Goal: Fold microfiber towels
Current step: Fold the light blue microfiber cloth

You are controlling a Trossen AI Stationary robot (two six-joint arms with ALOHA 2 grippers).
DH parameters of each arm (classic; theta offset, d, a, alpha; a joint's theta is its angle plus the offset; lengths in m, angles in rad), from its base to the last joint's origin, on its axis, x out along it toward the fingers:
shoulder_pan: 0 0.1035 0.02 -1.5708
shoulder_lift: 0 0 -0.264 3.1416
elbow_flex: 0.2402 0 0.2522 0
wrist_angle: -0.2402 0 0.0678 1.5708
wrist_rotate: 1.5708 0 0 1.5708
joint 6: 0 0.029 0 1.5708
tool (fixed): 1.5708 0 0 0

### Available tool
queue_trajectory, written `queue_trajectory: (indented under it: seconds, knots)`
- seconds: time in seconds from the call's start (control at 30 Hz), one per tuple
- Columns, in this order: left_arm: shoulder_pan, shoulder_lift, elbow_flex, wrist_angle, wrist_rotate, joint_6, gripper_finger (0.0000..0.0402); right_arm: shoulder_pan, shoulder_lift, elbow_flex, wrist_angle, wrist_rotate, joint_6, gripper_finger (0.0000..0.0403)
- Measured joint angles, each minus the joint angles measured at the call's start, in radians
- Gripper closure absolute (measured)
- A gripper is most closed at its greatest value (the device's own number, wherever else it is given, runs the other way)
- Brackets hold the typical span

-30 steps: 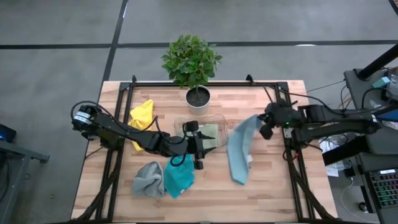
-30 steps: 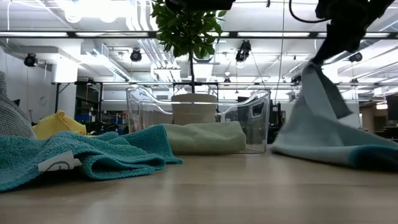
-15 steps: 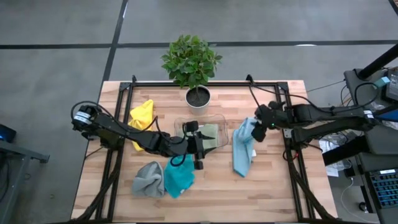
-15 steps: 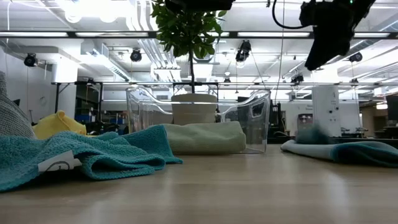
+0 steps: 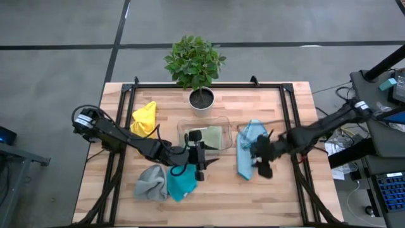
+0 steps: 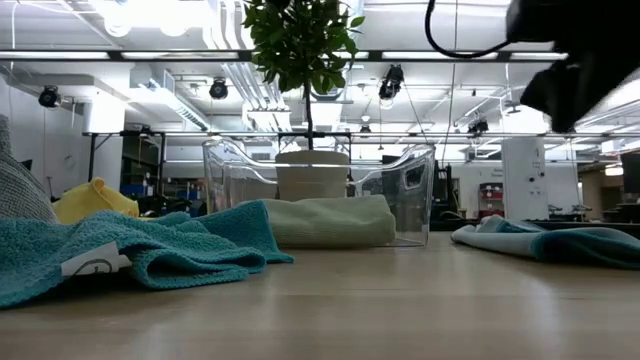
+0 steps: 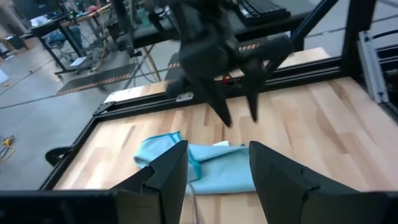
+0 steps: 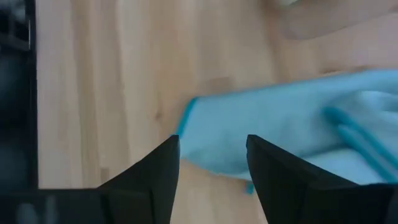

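The light blue towel (image 5: 245, 149) (image 6: 560, 243) (image 8: 280, 124) lies as a long crumpled strip flat on the table right of centre. My right gripper (image 5: 258, 166) (image 8: 211, 146) hovers open over its near end, slanting down, apart from it. My left gripper (image 5: 205, 161) (image 7: 217, 152) stands open and level at the table's middle, pointing at that towel (image 7: 211, 174). The sage green towel (image 5: 212, 136) lies folded in the clear tray (image 5: 204, 120). The teal towel (image 5: 182, 182) and the grey towel (image 5: 150, 182) lie bunched near the front. The yellow towel (image 5: 144, 119) lies at the left.
A potted plant (image 5: 195, 63) stands at the far edge behind the tray. Black frame rails (image 5: 286, 120) run along the table's left, right and far sides. Bare wood shows between the teal towel and the light blue one, and along the near edge.
My right gripper has let go of the light blue towel, which hung lifted from it and has fallen into a strip on the table. The gripper has then swung toward the table's near edge and centre, sinking and tipping its fingers downward.
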Motion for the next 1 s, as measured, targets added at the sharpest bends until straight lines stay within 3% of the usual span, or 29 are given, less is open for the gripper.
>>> queue_trajectory:
  seconds: [0.27, 0.5, 0.7, 0.83, 1.0]
  knots:
    - [-0.025, 0.015, 0.001, 0.004, 0.000, -0.021, 0.0246, 0.173, 0.233, -0.011, 0.183, 0.176, 0.033, 0.0229]
    - [-0.029, 0.015, 0.001, 0.027, 0.000, -0.019, 0.0246, 0.181, 0.408, -0.010, 0.251, 0.194, 0.109, 0.0229]
    - [-0.029, 0.015, 0.001, 0.024, -0.001, -0.019, 0.0246, 0.182, 0.470, -0.010, 0.267, 0.254, 0.158, 0.0232]
    - [-0.030, 0.015, 0.001, 0.024, -0.001, -0.020, 0.0246, 0.182, 0.458, -0.010, 0.259, 0.257, 0.158, 0.0268]
    - [-0.034, 0.015, 0.001, 0.024, -0.001, -0.021, 0.0246, 0.182, 0.394, -0.011, 0.247, 0.262, 0.138, 0.0358]
